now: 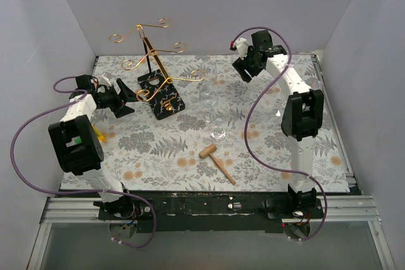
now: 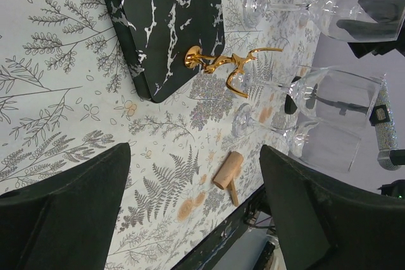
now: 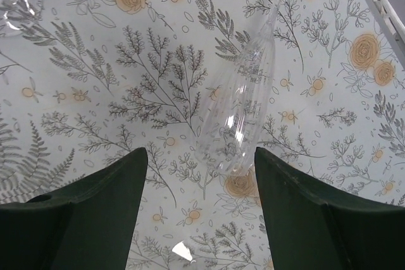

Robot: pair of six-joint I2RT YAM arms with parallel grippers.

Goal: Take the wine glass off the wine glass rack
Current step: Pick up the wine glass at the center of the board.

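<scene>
With our left tool (image 2: 195,153) and right tool (image 3: 201,156) both spread wide and empty, and the wine glass (image 3: 237,118) apparently standing on the counter (image 1: 158,150) beside the wine glass rack (image 1: 158,86), we'd keep moves slow and clear of its bowl.

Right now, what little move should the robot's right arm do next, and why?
Hard to say: the right end effector is open with a clear glass just ahead of its fingertips, fitting either reaching or letting go. Probably hold steady so nothing tips.

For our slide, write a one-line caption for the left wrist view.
Open left gripper above floral cloth, facing black marble rack base, clear wine glasses and small wooden mallet.
</scene>
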